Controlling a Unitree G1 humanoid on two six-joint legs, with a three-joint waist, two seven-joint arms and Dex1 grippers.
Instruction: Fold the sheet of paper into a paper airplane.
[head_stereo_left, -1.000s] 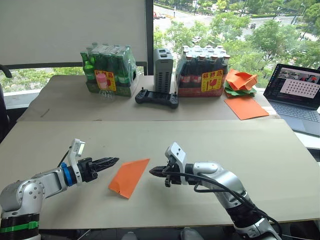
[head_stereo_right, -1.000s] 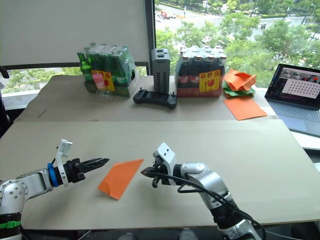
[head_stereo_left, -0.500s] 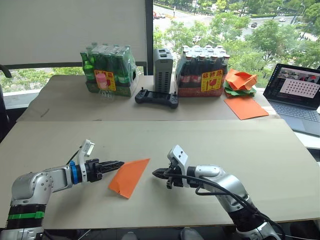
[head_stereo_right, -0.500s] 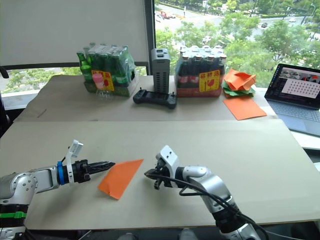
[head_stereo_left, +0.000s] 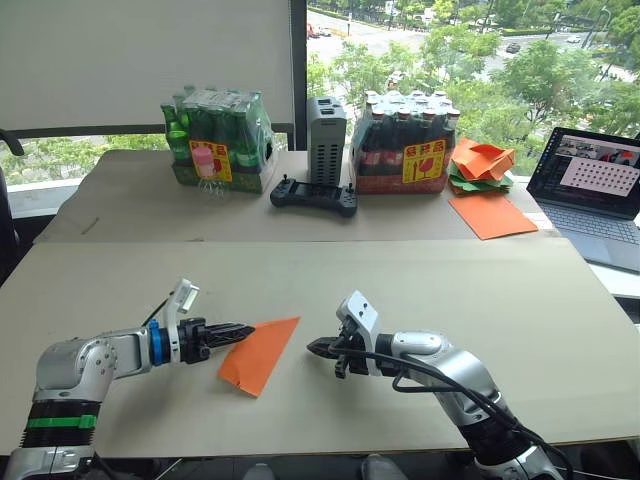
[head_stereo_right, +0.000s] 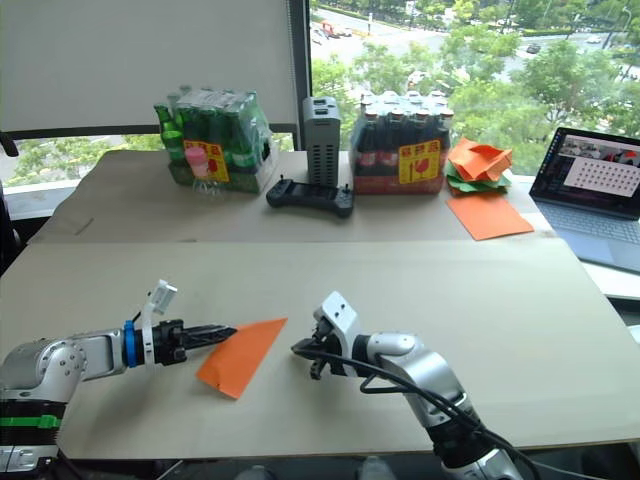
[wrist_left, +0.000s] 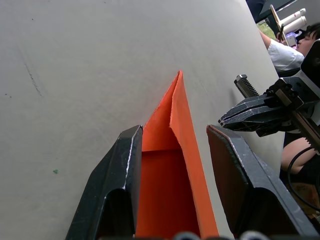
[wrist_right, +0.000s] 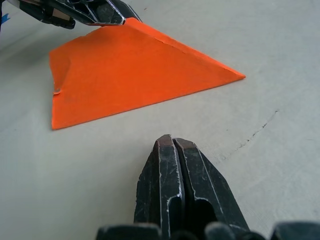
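Observation:
The sheet of paper (head_stereo_left: 258, 352) is a folded orange wedge lying flat on the near table, its point toward the far right. My left gripper (head_stereo_left: 243, 328) is open at the wedge's left edge, and the left wrist view shows the paper (wrist_left: 167, 170) lying between its two fingers (wrist_left: 125, 165), which are not touching it. My right gripper (head_stereo_left: 313, 346) is shut on nothing, low over the table a short way right of the paper. In the right wrist view its fingertips (wrist_right: 172, 150) point at the wedge (wrist_right: 125, 75), with a gap of bare table between.
At the back stand two shrink-wrapped bottle packs (head_stereo_left: 215, 140) (head_stereo_left: 405, 145), a grey box (head_stereo_left: 326, 140) and a black controller (head_stereo_left: 314, 195). A heap of orange and green paper shapes (head_stereo_left: 480, 165), a smooth orange sheet (head_stereo_left: 492, 215) and a laptop (head_stereo_left: 590, 195) are at the far right.
My left gripper has moved right and lower, until its open fingers straddle the paper's left edge. The right gripper has backed off slightly to the right. The paper has stayed in place.

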